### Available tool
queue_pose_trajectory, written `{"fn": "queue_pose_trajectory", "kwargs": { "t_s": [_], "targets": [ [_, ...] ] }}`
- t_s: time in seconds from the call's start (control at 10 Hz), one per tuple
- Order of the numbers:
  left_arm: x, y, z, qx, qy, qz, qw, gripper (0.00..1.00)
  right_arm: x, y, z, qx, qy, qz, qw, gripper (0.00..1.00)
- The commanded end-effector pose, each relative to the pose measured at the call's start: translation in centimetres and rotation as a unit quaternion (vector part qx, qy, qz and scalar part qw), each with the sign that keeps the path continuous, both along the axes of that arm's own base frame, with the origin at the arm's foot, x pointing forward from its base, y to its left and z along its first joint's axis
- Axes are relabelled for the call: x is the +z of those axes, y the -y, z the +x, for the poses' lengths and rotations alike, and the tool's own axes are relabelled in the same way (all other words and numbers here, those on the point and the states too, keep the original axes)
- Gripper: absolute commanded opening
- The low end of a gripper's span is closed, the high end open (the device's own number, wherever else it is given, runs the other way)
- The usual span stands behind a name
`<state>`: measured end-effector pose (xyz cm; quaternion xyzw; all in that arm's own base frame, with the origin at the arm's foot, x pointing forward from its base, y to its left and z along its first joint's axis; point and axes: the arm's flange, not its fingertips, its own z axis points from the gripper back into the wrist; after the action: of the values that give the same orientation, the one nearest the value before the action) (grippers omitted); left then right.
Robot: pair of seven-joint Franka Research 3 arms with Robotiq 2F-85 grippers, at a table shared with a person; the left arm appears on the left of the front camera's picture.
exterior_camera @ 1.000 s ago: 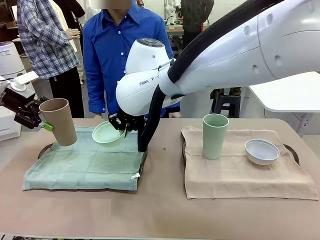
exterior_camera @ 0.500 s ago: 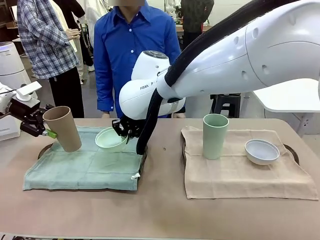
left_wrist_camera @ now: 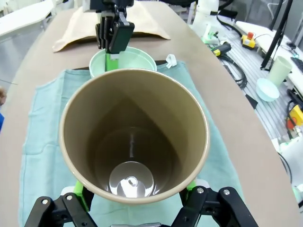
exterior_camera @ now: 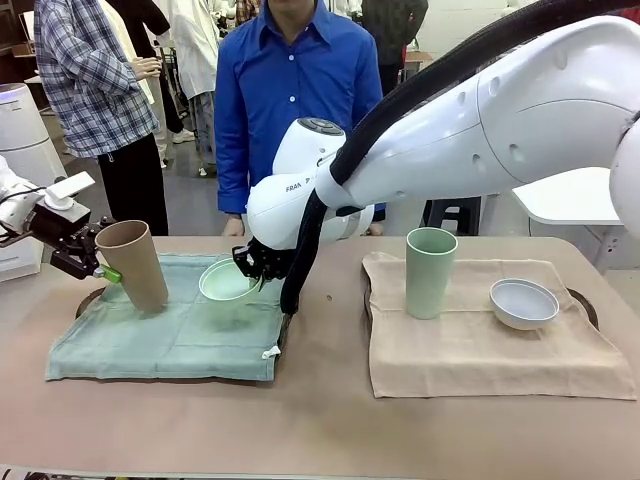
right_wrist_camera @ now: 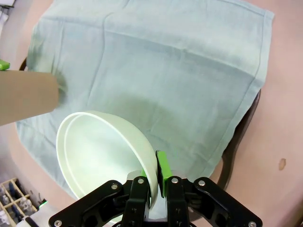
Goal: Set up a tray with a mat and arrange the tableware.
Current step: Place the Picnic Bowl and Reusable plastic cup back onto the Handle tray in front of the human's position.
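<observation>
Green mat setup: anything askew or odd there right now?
The tan cup leans tilted in the left gripper instead of standing upright. The mint-green bowl hangs tipped, pinched by its rim in the right gripper. Nothing spilled.

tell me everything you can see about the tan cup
The tan cup is a tall handleless tumbler, matte and plastic-looking, wider at the rim than at the base. It is empty; the left wrist view shows a glossy round bottom inside. It leans toward the left gripper, whose green pads clamp its lower sides. Its base is at the green mat, near the mat's far left corner; whether it rests there I cannot tell.
</observation>
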<state>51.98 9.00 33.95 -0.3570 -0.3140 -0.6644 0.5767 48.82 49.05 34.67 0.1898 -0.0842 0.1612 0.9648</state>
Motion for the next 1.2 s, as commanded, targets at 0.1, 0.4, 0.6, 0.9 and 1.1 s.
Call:
{"fn": "queue_pose_trajectory", "kwargs": {
  "t_s": [0.1, 0.4, 0.6, 0.9, 1.1],
  "targets": [
    [-0.7, -0.3, 1.2, -0.002, 0.000, 0.014, 1.000, 0.85, -1.4, 1.2, 0.5, 0.000, -0.006, 0.016, 1.000, 0.07],
    [-1.3, 0.0, 1.4, 0.001, -0.002, 0.029, 1.000, 0.85, -2.9, 1.5, 1.0, -0.003, -0.023, 0.024, 0.999, 0.07],
    [-1.6, 0.2, 1.5, 0.006, -0.008, 0.039, 0.999, 1.00, -3.3, 1.8, 0.9, -0.006, -0.031, 0.009, 0.999, 0.67],
    [-1.1, 0.1, 1.3, 0.021, -0.010, 0.055, 0.998, 1.00, -3.0, 2.2, 0.5, -0.032, -0.035, -0.048, 0.998, 1.00],
    [-0.7, -0.4, 1.1, 0.042, -0.010, 0.075, 0.996, 1.00, -0.6, 1.5, -0.8, -0.030, -0.015, -0.152, 0.988, 1.00]
  ]
}}
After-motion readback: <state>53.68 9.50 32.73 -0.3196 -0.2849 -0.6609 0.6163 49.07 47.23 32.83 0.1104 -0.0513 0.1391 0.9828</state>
